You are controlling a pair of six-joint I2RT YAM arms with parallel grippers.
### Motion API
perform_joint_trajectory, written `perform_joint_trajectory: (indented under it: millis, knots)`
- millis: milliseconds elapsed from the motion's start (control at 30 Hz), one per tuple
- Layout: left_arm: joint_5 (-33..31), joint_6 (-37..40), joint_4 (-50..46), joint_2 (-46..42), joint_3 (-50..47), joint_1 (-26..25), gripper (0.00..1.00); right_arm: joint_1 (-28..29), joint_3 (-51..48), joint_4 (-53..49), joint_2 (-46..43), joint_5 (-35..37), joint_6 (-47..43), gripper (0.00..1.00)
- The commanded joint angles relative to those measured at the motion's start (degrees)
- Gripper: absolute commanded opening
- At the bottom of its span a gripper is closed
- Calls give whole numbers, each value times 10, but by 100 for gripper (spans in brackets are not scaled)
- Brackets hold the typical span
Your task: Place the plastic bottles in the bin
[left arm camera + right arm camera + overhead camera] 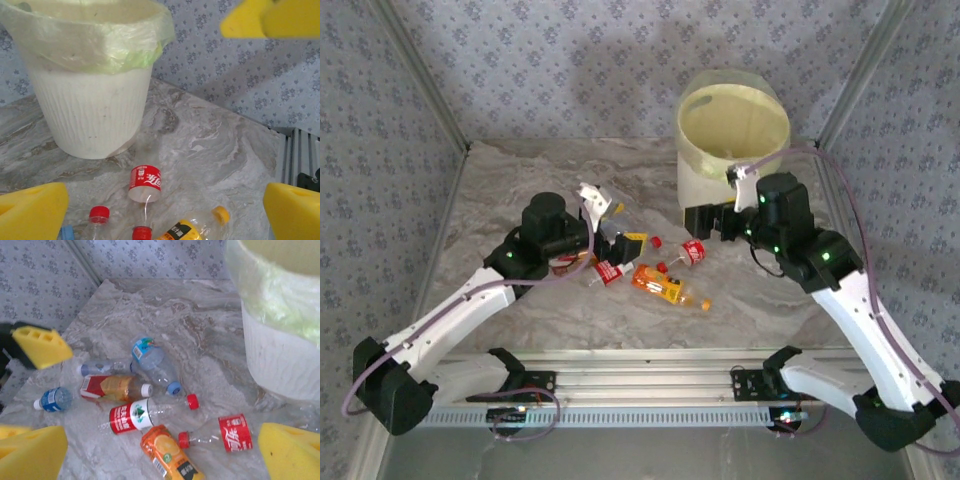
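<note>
both pairs of jaws stand wide apart with nothing between the pads. the left gripper [162, 205] faces the red-labelled cola bottle [145, 184] squarely. that bottle lies on the marble tabletop [215, 140] dead ahead, centred between the pads. its long axis runs away from the jaws, red cap nearest and base towards the bin [90, 115], which stands just beyond it, off to one side. those pads should close across the bottle's width with no wrist turn, i judge.

from the right gripper [162, 440] the same bottle lies just ahead, towards the pad nearer the bin. there it lies crosswise, its length running from pad to pad, which is a poor line for that grip. the orange juice bottle [169, 456] sits between the right jaws, slanting ahead. the other plastic bottles [152, 362] are scattered farther ahead, on the side away from the bin. the bin rises close beside the right jaws, so the right arm looks to have the shorter carry and the left the better-aligned pick.
</note>
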Motion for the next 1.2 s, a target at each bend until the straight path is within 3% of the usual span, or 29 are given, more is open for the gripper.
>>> perform_joint_trajectory:
  millis: [0, 233, 467, 700, 933, 1167]
  knots:
    - [0, 2, -55, 8, 40, 6, 100, 7, -21, -31, -33, -3, 19, 100]
    - [-38, -61, -167, -7, 73, 4, 100, 15, -102, -12, -75, -69, 35, 100]
    - [-185, -114, -353, -49, 81, 1, 100, 21, -149, 5, -87, -120, 33, 100]
    - [-328, -349, -500, -96, 31, 9, 100, 22, -196, 36, -114, -131, 42, 100]
    - [-345, -530, -528, -132, -33, 58, 100, 22, -212, 49, -110, -136, 47, 100]
    - [-350, -672, -511, -97, -63, 114, 100, 21, -218, 49, -106, -149, 42, 100]
